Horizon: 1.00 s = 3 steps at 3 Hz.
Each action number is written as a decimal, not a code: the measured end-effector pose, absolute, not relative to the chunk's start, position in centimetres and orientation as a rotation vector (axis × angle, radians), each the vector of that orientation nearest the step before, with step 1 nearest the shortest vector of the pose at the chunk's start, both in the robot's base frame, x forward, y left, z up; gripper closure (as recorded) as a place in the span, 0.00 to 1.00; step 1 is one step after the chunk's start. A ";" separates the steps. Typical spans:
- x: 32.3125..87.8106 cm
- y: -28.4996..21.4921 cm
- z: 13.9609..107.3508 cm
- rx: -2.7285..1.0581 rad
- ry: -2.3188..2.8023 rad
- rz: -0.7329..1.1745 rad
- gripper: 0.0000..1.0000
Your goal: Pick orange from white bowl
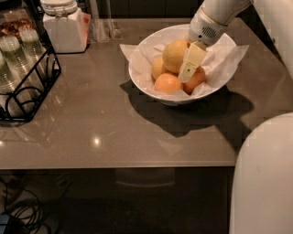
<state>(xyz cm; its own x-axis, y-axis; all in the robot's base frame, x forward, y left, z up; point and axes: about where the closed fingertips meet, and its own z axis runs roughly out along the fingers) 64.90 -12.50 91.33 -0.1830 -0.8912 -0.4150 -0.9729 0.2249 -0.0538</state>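
A grey-brown worktop [114,132] is seen from above and from its near side. Right of centre and towards the far edge stands the white bowl [139,77], wide and glossy, opening upward and lined with crumpled white paper [224,59] whose corners stick out over the rim at the far left and at the right. The orange [174,55] sits in the bowl at the top of the fruit pile, slightly towards the far side. It is the largest fruit, dull yellow-orange, and so nearly round that no long axis can be made out. No stem end shows, so which way it points cannot be told. Three smaller fruits [167,84] of a deeper orange crowd beneath it, one to its left, one in front and one at the near right. A white robot arm [219,11] reaches in from the far right, slanting down and to the left. Its gripper [187,71] is inside the bowl, a pale cream part lying against the right side of the orange and ending just above the smaller fruits. Whether the gripper is open or closed on the orange cannot be told. At the far left stands a white lidded jar [64,27]. Nearer, at the left edge, a black wire rack [34,93] holds drinking glasses [16,50]. A white rounded body [263,183] fills the near right corner.
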 end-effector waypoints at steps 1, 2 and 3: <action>64.9 -12.5 91.3 -1.728 2.147 0.316 0.19; 64.9 -12.5 91.3 -1.728 2.147 0.316 0.42; 64.9 -12.5 91.3 -1.728 2.147 0.316 0.65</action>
<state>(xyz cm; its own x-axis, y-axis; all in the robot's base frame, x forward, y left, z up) 64.91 -12.50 91.31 -0.1833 -0.8912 -0.4150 -0.9729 0.2250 -0.0535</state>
